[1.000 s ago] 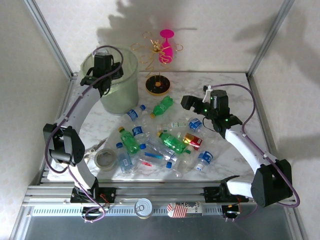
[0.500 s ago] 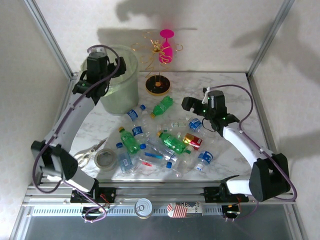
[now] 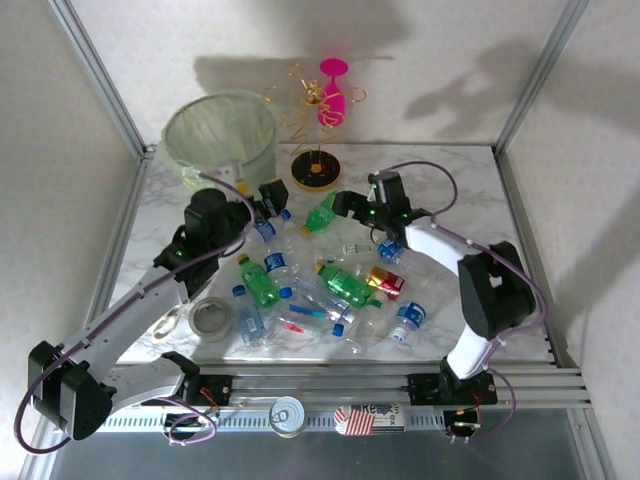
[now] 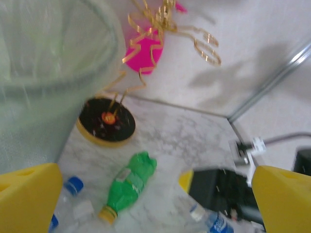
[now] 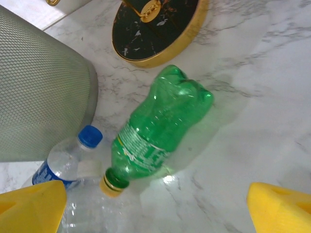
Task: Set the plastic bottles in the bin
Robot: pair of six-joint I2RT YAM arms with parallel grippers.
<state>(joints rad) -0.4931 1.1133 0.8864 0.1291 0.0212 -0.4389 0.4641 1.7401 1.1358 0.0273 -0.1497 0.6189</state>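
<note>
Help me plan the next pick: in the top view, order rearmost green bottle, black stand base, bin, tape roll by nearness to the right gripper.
1. Rearmost green bottle, left of the right gripper.
2. Black stand base, behind it.
3. Bin, far left.
4. Tape roll, near left.

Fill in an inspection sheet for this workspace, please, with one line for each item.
Surface: marble-pattern table, bare toward the right edge.
Job's things: plastic bottles lie heaped at the centre; one green bottle lies on its side below the right end effector; bin stands upright at the back left.
Clutter: tape roll, pink goblet, gold wire stand.
End effectors: left end effector open, holding nothing; right end effector open, holding nothing.
Cables: purple cable loops above the right arm.
Surroundings: pale walls, metal frame post.
</note>
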